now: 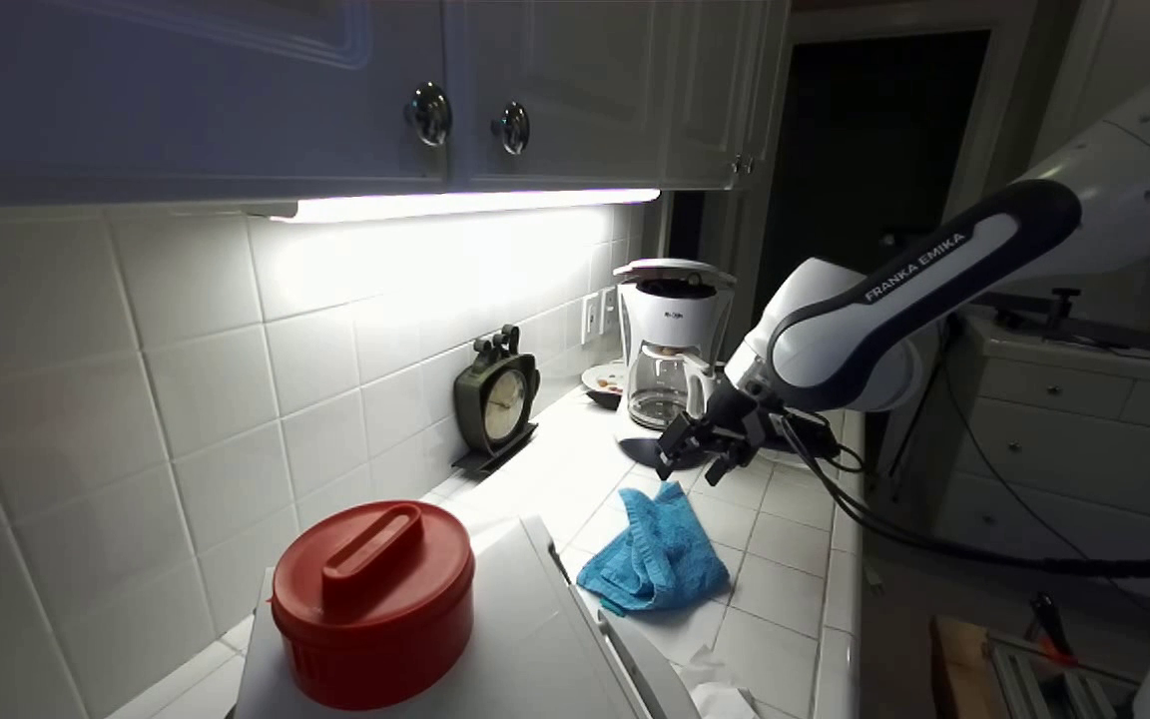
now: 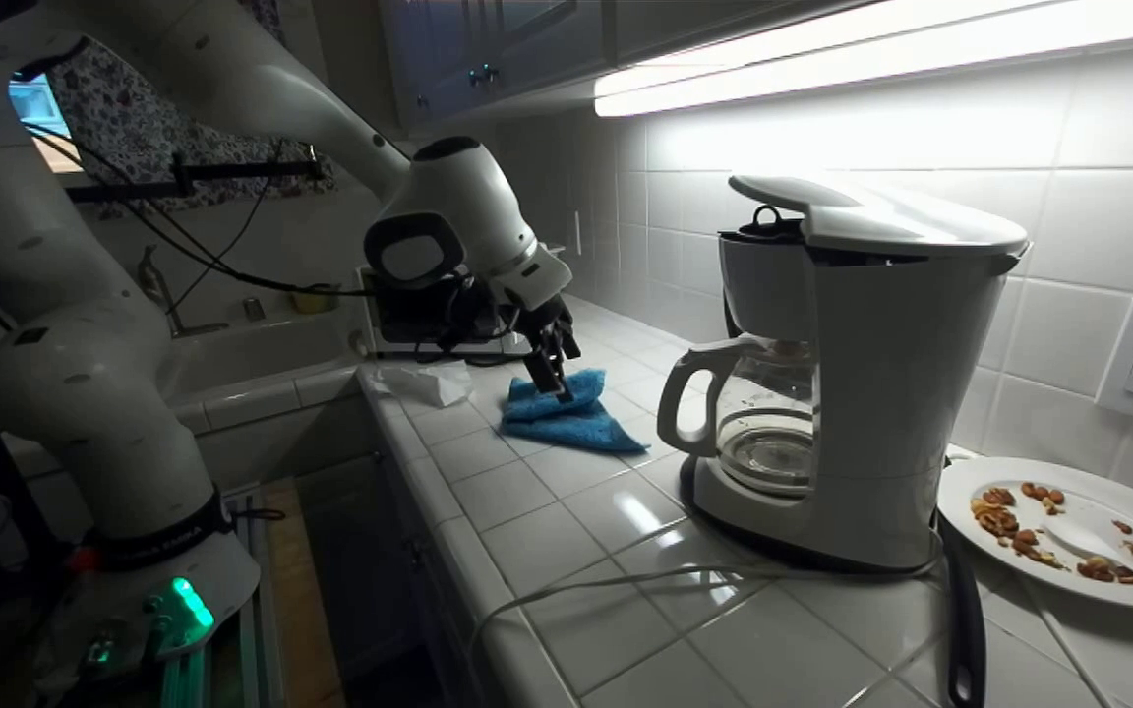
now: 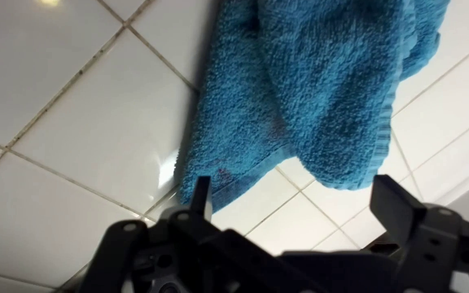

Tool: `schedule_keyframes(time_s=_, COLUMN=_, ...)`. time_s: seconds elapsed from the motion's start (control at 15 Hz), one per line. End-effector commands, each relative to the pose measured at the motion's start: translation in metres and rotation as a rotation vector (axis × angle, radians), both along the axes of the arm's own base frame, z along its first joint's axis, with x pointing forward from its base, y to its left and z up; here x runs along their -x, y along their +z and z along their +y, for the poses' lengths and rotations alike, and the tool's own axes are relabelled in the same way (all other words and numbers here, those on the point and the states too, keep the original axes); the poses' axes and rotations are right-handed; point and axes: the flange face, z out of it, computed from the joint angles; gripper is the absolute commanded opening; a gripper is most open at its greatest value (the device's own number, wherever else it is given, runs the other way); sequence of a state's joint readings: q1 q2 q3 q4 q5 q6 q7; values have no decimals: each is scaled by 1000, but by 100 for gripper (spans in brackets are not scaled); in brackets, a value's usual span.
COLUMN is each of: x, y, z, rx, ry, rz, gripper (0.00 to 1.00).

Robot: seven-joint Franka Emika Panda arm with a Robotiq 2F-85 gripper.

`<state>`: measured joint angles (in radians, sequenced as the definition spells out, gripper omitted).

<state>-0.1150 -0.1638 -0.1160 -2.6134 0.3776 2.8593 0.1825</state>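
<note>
Blue towel [image 3: 283,93] is seen on tiled ctr [image 3: 116,114] at 12 o'clk from the gripper [image 3: 292,186] in wrist view, fingers [image 3: 395,207] spread apart, so the upper fold [image 3: 340,134] is prob best centred btwn them, low & square, before any squeeze.

White-tiled counter [image 2: 547,526], blue towel [image 2: 571,421], coffee maker [image 2: 886,403], crumpled white paper [image 2: 441,383]

The blue terry towel [image 3: 320,97] lies loosely folded on white tiles [image 3: 104,126].
</note>
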Motion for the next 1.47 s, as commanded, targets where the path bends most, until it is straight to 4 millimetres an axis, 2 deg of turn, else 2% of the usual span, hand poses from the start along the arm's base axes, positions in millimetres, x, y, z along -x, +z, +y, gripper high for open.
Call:
schedule_keyframes(time_s=0.0, x=-8, y=-9, z=-13, rx=47, ry=27, rz=-5, gripper=100)
schedule_keyframes(time_s=0.4, x=-18, y=-25, z=-31, rx=98, ry=52, rz=14, gripper=100)
schedule_keyframes(time_s=0.87, x=-30, y=-32, z=-48, rx=125, ry=69, rz=39, gripper=100)
schedule_keyframes(time_s=1.4, x=-41, y=-33, z=-51, rx=136, ry=84, rz=45, gripper=100)
